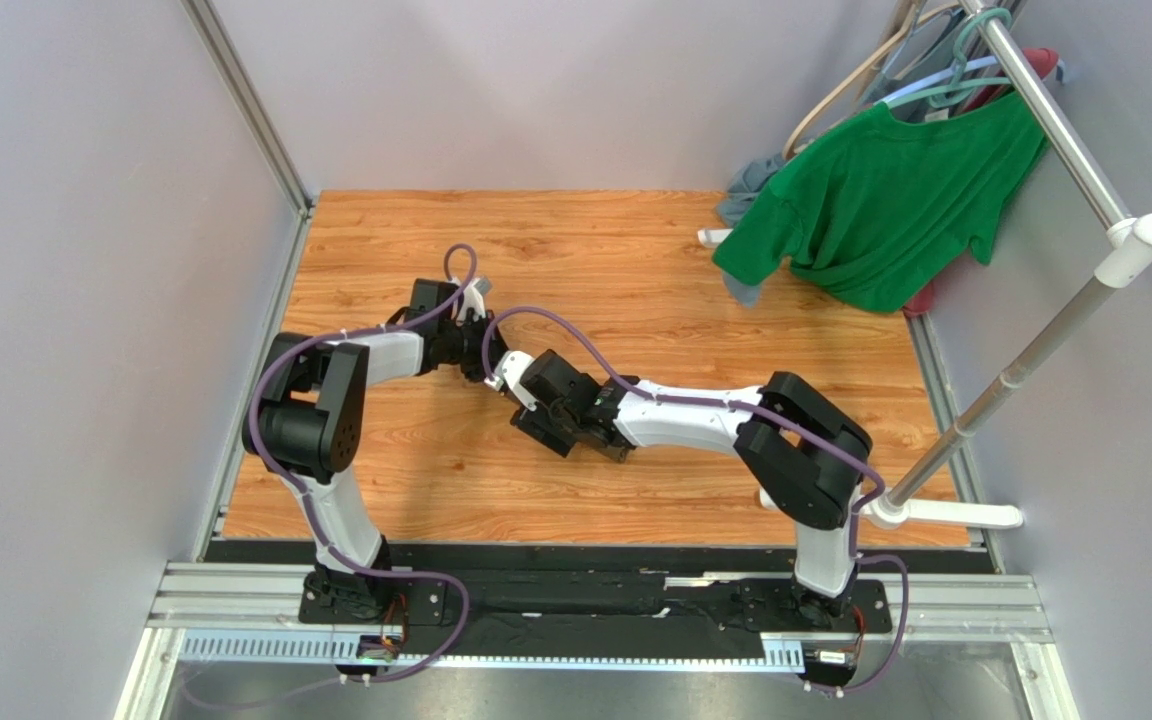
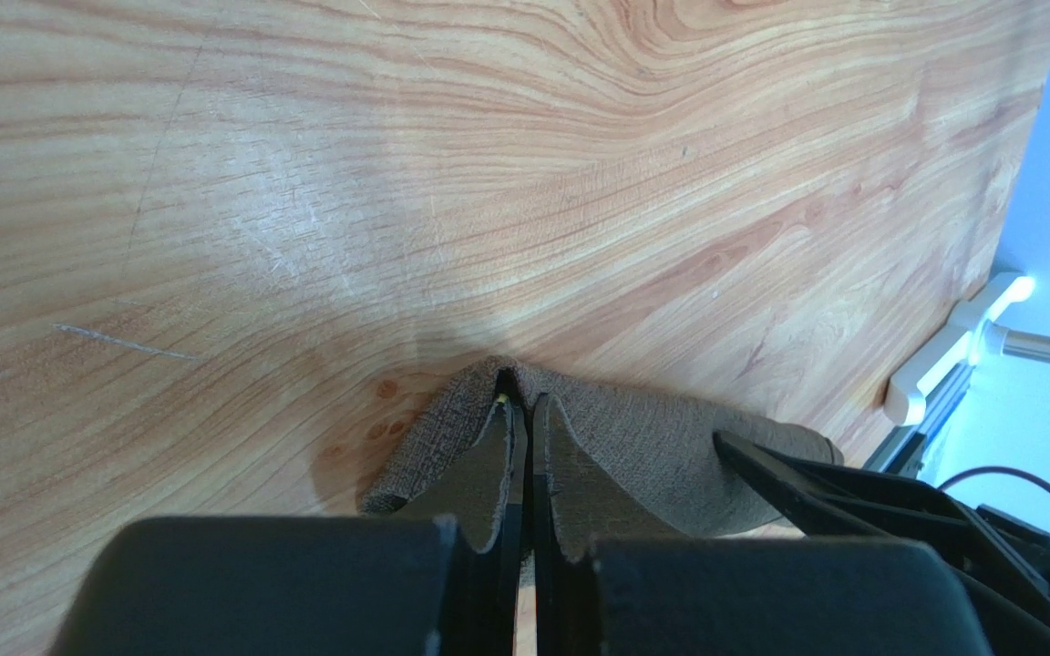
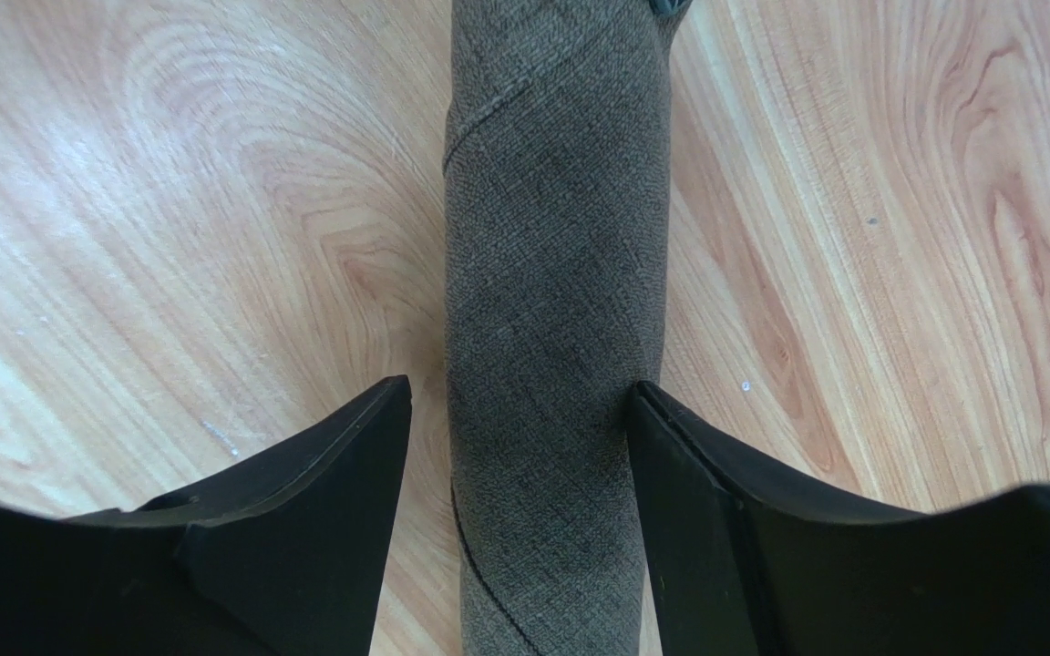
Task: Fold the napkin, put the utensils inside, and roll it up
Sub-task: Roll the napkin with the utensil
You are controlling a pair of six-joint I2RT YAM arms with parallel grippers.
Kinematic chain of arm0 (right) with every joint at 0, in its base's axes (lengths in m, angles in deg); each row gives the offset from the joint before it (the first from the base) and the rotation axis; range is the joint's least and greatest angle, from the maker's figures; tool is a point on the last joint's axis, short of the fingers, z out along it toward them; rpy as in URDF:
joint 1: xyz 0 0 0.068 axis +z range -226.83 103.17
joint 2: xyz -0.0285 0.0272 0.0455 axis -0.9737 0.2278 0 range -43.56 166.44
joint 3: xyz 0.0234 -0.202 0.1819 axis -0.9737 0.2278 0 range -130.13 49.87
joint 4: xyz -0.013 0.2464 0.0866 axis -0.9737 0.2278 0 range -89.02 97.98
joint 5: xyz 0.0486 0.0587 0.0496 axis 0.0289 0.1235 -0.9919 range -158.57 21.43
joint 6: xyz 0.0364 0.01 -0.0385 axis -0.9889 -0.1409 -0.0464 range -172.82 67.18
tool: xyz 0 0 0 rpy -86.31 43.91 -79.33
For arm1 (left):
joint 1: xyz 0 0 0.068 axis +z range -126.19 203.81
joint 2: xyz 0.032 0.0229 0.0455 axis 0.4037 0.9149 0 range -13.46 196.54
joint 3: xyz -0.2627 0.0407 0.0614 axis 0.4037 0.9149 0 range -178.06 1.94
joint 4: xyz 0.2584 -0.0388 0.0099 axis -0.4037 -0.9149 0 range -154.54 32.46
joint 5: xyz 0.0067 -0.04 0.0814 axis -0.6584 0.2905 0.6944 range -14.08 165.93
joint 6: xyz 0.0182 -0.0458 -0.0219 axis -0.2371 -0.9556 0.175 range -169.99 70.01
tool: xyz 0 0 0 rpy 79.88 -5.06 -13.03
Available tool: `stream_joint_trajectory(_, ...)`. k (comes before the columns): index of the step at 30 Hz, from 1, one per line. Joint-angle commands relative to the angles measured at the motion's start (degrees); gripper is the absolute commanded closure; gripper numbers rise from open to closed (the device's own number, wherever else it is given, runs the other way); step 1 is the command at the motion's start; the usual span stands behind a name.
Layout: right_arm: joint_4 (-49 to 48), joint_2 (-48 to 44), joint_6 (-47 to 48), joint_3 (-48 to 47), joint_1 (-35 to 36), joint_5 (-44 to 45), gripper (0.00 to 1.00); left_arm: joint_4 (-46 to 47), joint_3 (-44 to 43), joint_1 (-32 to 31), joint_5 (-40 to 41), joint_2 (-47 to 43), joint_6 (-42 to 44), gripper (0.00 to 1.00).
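The napkin point(image 3: 558, 246) lies on the wooden table point(image 3: 147, 205) as a tight olive-brown roll. My right gripper point(image 3: 517, 397) stands open astride it: the right finger touches the cloth and the left finger leaves a small gap. My left gripper point(image 2: 524, 410) is shut on a pinched fold at one end of the napkin point(image 2: 654, 438). In the top view both grippers meet left of the table's middle, left gripper point(image 1: 480, 360) and right gripper point(image 1: 515, 393), and they cover the roll. The utensils are hidden.
A bright green T-shirt point(image 1: 875, 195) hangs from a rail point(image 1: 1056, 113) at the back right, with a grey-blue garment point(image 1: 748, 180) behind it. The rack's white foot point(image 1: 943, 515) stands at the table's right edge. Grey walls close in the left and back.
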Motion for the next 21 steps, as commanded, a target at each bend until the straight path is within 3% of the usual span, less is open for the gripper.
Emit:
stream_joint_trajectory(1, -2.89, 1.63, 1.74, 0.46, 0.40, 1.44, 0.38, -1.27, -1.79, -0.01, 0.20, 0.59, 1.48, 1.00)
stream_joint_trajectory(7, -1.67, 4.62, 0.60, -1.03, -0.29, 1.18, 0.44, -1.01, -2.14, -0.01, -0.68, 0.85, 1.48, 0.98)
stream_joint_trajectory(10, 0.35, 6.20, -0.72, -2.44, -1.88, -1.54, 0.54, -0.83, -2.05, -0.01, -0.07, 0.15, 1.04, 0.77)
stream_joint_trajectory(11, 1.49, 6.29, -1.24, -3.05, -2.32, -2.77, 0.56, -0.91, -2.05, -0.01, 0.20, -0.12, 0.87, 0.66)
stream_joint_trajectory(14, 3.34, 6.91, -3.09, -3.58, -4.86, -9.18, 0.60, -1.00, -2.05, -0.01, 2.12, -1.96, -0.27, 0.47)
stream_joint_trajectory(17, 4.48, 7.35, -4.41, -4.11, -7.50, -16.13, 0.62, -1.35, -2.14, 0.25, 5.37, -4.42, -0.89, 0.37)
stream_joint_trajectory(21, 6.50, 8.57, -5.03, -5.43, -10.22, -22.46, 0.63, -1.88, -2.05, 1.04, 9.33, -7.32, -1.59, 0.34)
